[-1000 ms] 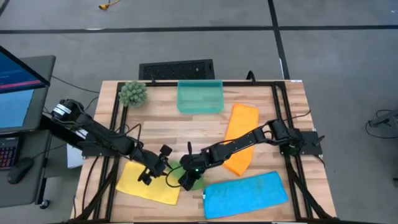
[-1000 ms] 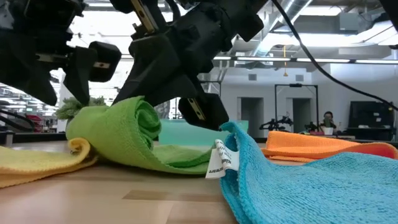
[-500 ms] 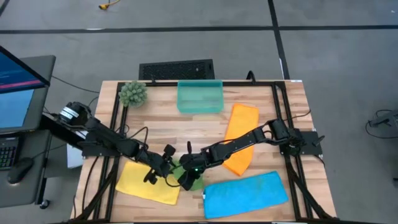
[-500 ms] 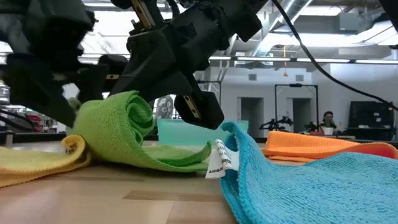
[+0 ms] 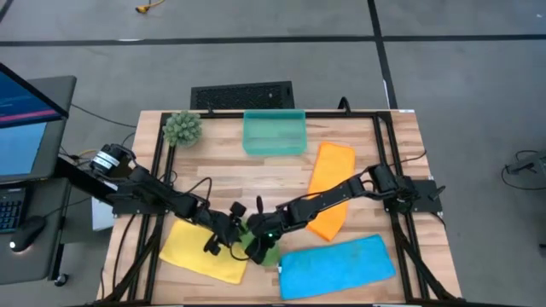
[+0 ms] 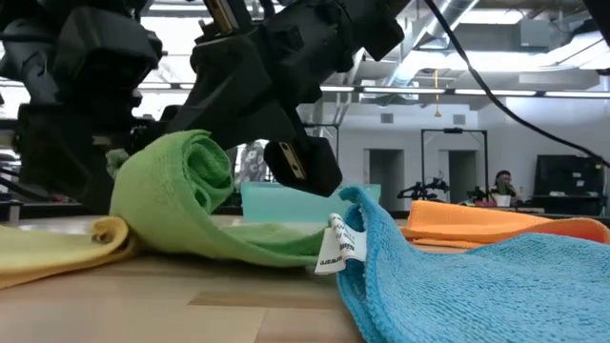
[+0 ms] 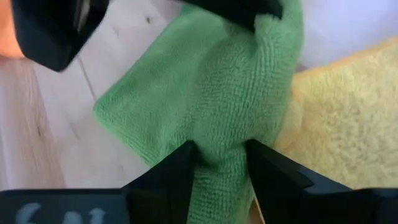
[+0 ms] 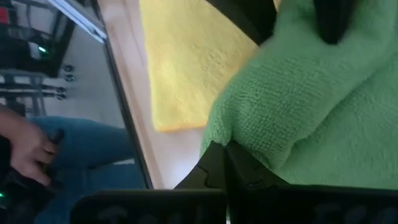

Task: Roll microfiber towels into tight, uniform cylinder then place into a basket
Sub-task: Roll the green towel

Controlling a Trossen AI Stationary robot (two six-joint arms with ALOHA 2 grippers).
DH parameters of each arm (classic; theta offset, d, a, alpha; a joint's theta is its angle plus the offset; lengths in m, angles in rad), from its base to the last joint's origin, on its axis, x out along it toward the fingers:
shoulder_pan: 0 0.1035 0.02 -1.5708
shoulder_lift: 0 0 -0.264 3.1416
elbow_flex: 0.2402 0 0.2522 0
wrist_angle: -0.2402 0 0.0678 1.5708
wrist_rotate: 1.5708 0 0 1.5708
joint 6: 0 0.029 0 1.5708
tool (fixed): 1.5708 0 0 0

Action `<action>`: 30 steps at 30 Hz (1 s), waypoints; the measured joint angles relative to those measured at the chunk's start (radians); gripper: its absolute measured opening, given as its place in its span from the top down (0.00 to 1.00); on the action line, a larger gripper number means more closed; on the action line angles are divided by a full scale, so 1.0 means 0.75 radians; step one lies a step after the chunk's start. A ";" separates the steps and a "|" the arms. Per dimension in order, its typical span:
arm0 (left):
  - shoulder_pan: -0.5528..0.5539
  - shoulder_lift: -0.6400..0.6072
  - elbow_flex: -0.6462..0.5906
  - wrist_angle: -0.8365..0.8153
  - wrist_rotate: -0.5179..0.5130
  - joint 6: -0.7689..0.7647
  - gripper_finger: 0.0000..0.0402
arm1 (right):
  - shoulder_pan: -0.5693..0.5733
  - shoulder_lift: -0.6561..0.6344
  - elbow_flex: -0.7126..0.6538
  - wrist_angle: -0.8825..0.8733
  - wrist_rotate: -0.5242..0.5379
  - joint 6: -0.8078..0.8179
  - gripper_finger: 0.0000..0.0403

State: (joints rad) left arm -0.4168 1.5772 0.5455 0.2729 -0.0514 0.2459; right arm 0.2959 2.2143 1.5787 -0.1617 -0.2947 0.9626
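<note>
At the far left of the high view we see a monitor [image 5: 21,128] on a side desk, and on the table's [image 5: 247,179] back left corner a spiky green plant ball [image 5: 182,128]. The left arm reaches in from that side, over the yellow towel [image 5: 200,250] lying flat near the front edge. The left gripper [image 5: 232,241] sits at the green towel [image 5: 258,246]; its wrist view shows the two dark fingers [image 7: 171,171] set either side of a bunched ridge of that cloth, not yet holding it between them. In the low view the green towel [image 6: 195,195] is partly rolled, one end curled into a spiral and lifted off the wood, its tail trailing flat toward the blue one.

Just beside it, the right gripper [image 5: 260,235] meets the same towel from the other side. In its wrist view the fingers [image 8: 214,165] are pressed together with the green edge pinched at their tips, and a person's hand and blue-clad leg show beyond the table edge.

At the back centre stands the teal basket [image 5: 274,134], well apart from the grippers. Right of centre the orange towel [image 5: 328,183] lies under the right arm, and the blue towel [image 5: 337,266] lies flat along the front edge.
</note>
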 joint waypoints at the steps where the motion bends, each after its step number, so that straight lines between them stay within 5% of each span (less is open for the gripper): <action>1: 0.000 0.000 0.008 -0.003 0.002 0.001 0.68 | 0.004 0.000 0.000 -0.016 0.000 -0.005 0.99; 10: 0.030 0.018 0.065 -0.067 0.022 0.025 0.97 | 0.022 0.000 0.000 -0.118 0.004 -0.073 0.91; 30: 0.094 0.018 0.065 -0.076 0.067 -0.043 0.98 | 0.006 -0.004 0.000 -0.133 -0.090 -0.110 0.67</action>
State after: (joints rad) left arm -0.3464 1.5909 0.5945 0.2157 -0.0014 0.2138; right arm 0.3005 2.2114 1.5787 -0.2615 -0.3625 0.8804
